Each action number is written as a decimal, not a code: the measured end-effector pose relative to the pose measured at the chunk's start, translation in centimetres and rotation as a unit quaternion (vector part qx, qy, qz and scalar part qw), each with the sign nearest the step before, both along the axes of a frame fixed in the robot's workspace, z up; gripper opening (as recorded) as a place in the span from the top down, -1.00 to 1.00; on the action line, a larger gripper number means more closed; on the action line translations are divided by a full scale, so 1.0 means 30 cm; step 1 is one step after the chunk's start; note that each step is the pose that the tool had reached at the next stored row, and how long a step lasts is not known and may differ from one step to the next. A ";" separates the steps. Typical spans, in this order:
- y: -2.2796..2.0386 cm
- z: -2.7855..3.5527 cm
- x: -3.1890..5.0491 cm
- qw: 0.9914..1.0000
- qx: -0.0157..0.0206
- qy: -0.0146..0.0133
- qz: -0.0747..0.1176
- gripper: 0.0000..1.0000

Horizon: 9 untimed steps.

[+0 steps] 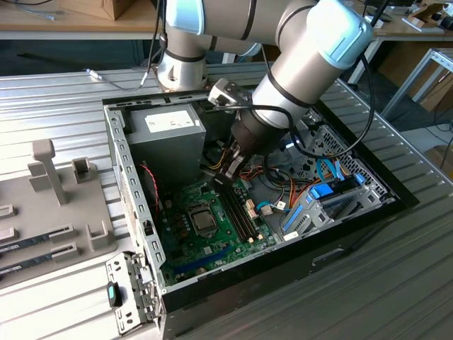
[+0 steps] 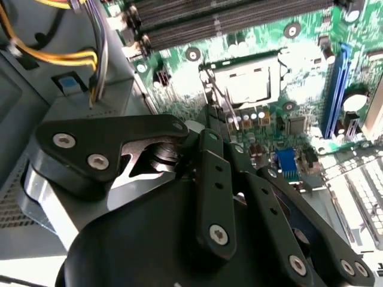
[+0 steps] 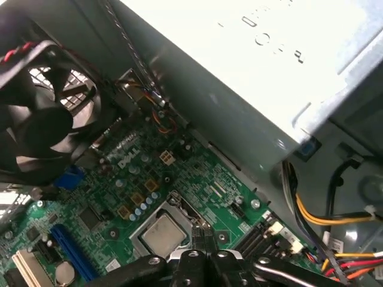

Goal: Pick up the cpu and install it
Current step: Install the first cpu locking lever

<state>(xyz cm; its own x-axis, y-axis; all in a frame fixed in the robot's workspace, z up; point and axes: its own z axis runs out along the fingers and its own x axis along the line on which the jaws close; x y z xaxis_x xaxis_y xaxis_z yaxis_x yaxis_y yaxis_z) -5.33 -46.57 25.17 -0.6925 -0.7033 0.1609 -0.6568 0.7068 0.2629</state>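
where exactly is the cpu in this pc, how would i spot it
Look into the open computer case at the green motherboard. The cpu lies in the metal-framed socket beside the long memory slots, in front of the gripper. It is the board's one flat, silvery square; other parts are dark or coloured.

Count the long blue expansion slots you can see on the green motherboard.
1. A long blue plastic slot lies on the green motherboard beside the square metal-framed socket in both wrist views. Others may be hidden under the black pincer.
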 end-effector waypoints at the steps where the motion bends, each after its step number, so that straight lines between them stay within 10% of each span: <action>1: 0.000 -0.002 -0.010 1.000 0.000 0.000 0.000 0.79; 5: 0.000 -0.018 -0.016 1.000 0.000 0.000 0.001 0.79; 9: 0.000 -0.022 -0.016 1.000 -0.008 0.000 0.005 0.79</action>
<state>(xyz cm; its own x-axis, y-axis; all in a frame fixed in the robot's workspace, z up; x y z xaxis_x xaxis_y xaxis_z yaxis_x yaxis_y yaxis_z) -5.81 -46.57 24.50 -0.6854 -0.7075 0.1724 -0.6640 0.7044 0.2508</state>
